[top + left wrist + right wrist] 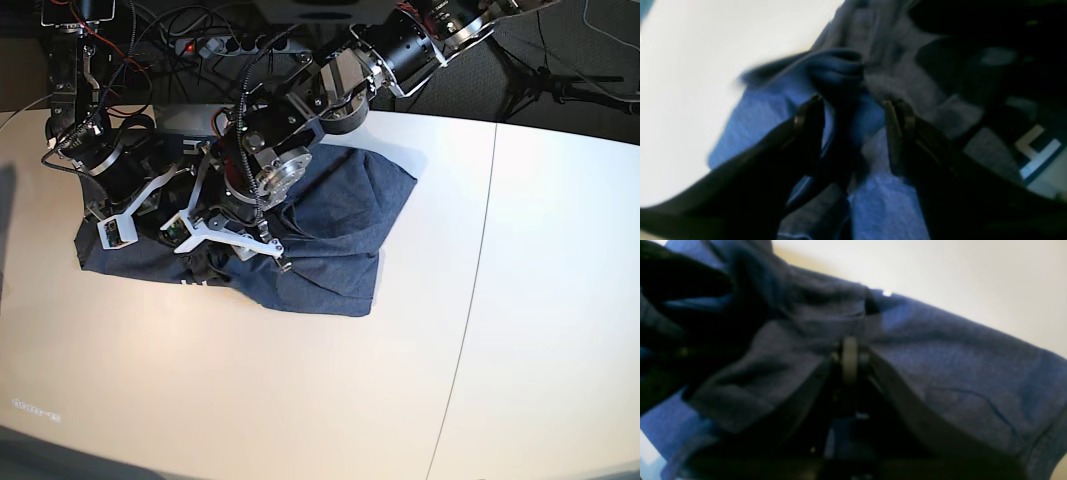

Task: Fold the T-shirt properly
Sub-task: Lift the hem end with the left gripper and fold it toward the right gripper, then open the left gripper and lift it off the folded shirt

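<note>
T-shirt (pixel 340 200): soft blue-grey heathered cloth, rumpled, creased, on smooth white surface (pixel 540 290). Left fingers (pixel 903 133): black, partly open, cloth beneath and between them, grip unclear. Right fingers (pixel 850 363): black, shut, over the cloth; hold not discernible.

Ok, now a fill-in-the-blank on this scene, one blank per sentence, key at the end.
1. The left gripper has its jaws ____.
2. The right gripper has its fingertips ____.
3. The T-shirt is dark ____ in colour.
4. The table under it is ____ in colour.

Missing words: open; together; blue; white.
</note>
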`<state>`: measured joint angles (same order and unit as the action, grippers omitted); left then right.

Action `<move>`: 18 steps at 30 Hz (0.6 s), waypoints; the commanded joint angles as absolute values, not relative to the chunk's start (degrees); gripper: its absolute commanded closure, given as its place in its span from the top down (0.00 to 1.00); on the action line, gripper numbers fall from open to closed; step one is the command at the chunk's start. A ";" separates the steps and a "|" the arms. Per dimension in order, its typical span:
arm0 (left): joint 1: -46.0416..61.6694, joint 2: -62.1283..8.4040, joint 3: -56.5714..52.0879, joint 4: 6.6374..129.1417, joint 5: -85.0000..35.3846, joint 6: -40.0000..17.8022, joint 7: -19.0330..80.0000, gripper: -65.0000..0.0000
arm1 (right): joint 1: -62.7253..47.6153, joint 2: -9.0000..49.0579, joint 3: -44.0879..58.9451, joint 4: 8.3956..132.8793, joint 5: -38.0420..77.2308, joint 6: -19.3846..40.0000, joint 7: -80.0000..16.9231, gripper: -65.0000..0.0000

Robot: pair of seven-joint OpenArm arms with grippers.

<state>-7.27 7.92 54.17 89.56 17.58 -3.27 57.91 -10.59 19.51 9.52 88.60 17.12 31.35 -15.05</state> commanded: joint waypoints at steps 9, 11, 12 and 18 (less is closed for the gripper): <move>-9.41 9.00 56.40 90.80 30.17 -1.63 59.11 0.53 | -9.87 20.14 9.89 89.45 18.04 32.77 -13.54 0.00; -9.93 9.00 54.65 90.80 33.47 0.69 59.70 0.53 | -9.87 20.14 9.89 89.45 18.06 32.77 -13.54 0.00; -10.55 9.00 53.47 90.80 33.39 0.91 60.34 0.53 | -9.85 20.14 9.89 89.45 18.06 32.77 -13.54 0.00; -13.32 6.52 42.48 91.79 23.86 -2.26 62.06 0.53 | -9.87 20.14 9.89 89.45 18.04 32.77 -13.54 0.00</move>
<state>-12.38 5.82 42.26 90.72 22.92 -1.74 62.57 -10.57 19.49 9.52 88.60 17.15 31.35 -15.05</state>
